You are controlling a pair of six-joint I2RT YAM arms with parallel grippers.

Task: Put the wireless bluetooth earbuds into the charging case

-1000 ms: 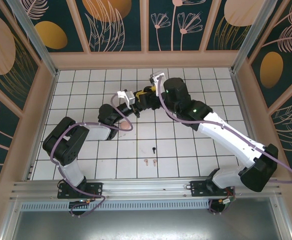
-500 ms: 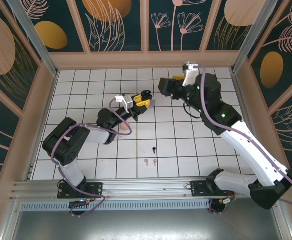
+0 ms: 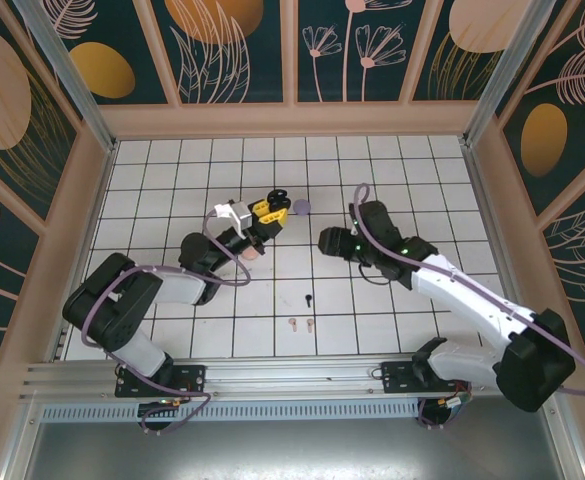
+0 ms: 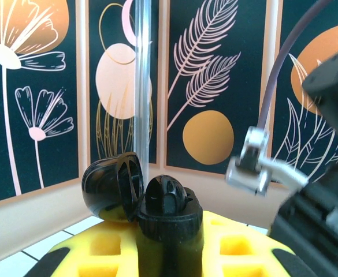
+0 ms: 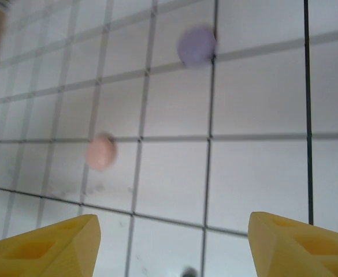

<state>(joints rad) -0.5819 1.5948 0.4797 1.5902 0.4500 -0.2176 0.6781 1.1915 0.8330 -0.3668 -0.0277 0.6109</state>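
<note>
In the top view the left gripper [image 3: 275,203], upper centre, is clamped shut on the open black case [image 3: 280,196]. Its wrist view shows that case [image 4: 169,210] upright between yellow fingers [image 4: 79,257], lid swung left. The right gripper [image 3: 324,241], just right of centre, gapes wide with nothing held. The black earbud [image 3: 308,299] lies below and slightly left of it, well apart from both grippers, with the pink earbuds [image 3: 293,323] just beneath. A lilac case [image 3: 301,207] sits just right of the left gripper.
</note>
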